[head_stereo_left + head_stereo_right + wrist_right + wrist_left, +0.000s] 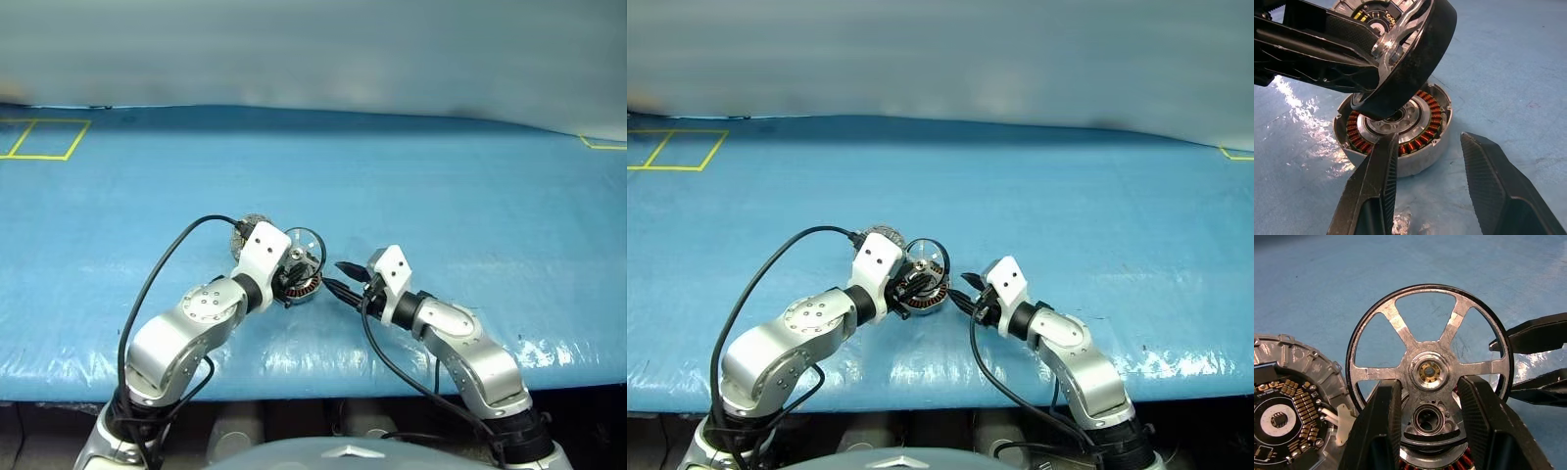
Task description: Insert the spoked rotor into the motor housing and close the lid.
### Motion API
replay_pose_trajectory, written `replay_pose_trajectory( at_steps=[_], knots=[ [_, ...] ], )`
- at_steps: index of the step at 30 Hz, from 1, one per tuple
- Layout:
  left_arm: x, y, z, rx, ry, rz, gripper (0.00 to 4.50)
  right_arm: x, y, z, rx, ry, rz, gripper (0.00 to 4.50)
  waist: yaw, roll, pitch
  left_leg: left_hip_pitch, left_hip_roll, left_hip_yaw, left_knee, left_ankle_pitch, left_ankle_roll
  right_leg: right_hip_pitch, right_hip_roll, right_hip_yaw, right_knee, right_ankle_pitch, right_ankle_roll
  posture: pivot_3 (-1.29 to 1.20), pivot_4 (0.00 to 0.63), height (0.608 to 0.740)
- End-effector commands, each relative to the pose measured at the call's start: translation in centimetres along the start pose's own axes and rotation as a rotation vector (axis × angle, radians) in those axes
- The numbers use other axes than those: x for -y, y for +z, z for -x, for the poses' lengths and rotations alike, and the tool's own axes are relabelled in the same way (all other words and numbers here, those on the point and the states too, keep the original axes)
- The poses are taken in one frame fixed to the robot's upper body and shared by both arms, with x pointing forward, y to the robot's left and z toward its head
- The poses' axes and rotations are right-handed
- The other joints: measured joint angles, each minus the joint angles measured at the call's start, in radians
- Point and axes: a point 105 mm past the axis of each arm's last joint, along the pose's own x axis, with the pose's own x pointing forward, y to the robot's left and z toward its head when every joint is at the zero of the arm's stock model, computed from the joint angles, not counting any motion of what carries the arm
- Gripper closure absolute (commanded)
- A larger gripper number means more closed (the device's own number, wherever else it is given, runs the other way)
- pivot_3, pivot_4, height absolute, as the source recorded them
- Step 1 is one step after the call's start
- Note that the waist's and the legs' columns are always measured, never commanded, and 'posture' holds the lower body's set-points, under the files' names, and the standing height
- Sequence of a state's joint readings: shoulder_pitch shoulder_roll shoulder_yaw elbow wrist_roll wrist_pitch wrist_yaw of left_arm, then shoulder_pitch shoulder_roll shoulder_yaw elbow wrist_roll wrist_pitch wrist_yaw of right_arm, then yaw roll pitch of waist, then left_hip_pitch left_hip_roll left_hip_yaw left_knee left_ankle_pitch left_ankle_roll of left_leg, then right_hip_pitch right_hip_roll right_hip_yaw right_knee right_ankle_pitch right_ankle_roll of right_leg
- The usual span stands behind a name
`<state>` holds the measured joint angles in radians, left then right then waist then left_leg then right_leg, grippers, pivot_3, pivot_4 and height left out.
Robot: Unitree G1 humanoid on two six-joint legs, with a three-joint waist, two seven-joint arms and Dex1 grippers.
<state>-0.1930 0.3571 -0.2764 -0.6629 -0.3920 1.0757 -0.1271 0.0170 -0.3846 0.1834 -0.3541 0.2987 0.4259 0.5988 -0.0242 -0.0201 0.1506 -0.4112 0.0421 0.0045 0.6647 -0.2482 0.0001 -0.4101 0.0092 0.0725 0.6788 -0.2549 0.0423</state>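
My left gripper (pixel 1430 384) is shut on the spoked rotor (pixel 1430 367), a silver wheel with a thick black rim. It holds the rotor tilted on edge just above the motor housing (pixel 1400 129). The housing is a grey cup with copper windings around a silver centre, and it sits on the blue table. The lid (pixel 1283 416) lies open beside the housing, its inner face showing a dark circuit board. My right gripper (pixel 1430 139) is open just to the right of the housing (pixel 302 286), with nothing between its fingers.
The blue table cover (pixel 441 196) stretches wide around the parts, glossy near the front edge (pixel 392 367). There are yellow tape marks at the far left (pixel 44 137) and the far right (pixel 602 144). A black cable (pixel 167 259) loops from my left arm.
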Motion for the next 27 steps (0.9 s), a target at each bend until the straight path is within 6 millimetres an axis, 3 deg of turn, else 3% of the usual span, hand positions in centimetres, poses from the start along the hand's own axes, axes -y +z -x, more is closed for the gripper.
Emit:
replay_pose_trajectory(
  at_steps=[1,6,16,27],
  knots=[
    [0.2,0.1,0.1,0.002,0.007,-0.020,3.06,0.8,0.6,0.8,0.052,-0.030,0.043,2.38,0.000,0.000,0.000,0.000,0.000,0.000,0.000,0.000,0.000,0.000,0.000,0.000,0.000,0.000,0.000,0.00,0.150,0.740],
    [0.3,-0.4,0.2,-0.017,0.021,-0.012,3.06,1.7,-0.7,1.5,0.058,-0.082,0.033,2.38,0.000,0.000,0.000,0.000,0.000,0.000,0.000,0.000,0.000,0.000,0.000,0.000,0.000,0.000,0.000,0.00,0.150,0.740],
    [0.5,-1.0,0.1,-0.064,0.030,-0.025,3.06,1.6,-1.7,1.5,0.078,-0.083,0.029,2.38,0.000,0.001,-0.001,0.001,0.000,0.000,0.001,0.000,0.000,0.002,0.000,0.000,0.000,0.000,0.000,0.00,0.150,0.740],
    [0.9,1.1,0.9,-0.035,0.034,-0.056,3.06,1.4,-2.1,1.4,0.067,-0.086,0.013,2.38,0.001,0.001,0.000,0.001,0.000,0.000,0.000,0.000,0.000,0.001,0.000,0.000,0.000,0.000,0.000,0.00,0.150,0.740]
  ],
)
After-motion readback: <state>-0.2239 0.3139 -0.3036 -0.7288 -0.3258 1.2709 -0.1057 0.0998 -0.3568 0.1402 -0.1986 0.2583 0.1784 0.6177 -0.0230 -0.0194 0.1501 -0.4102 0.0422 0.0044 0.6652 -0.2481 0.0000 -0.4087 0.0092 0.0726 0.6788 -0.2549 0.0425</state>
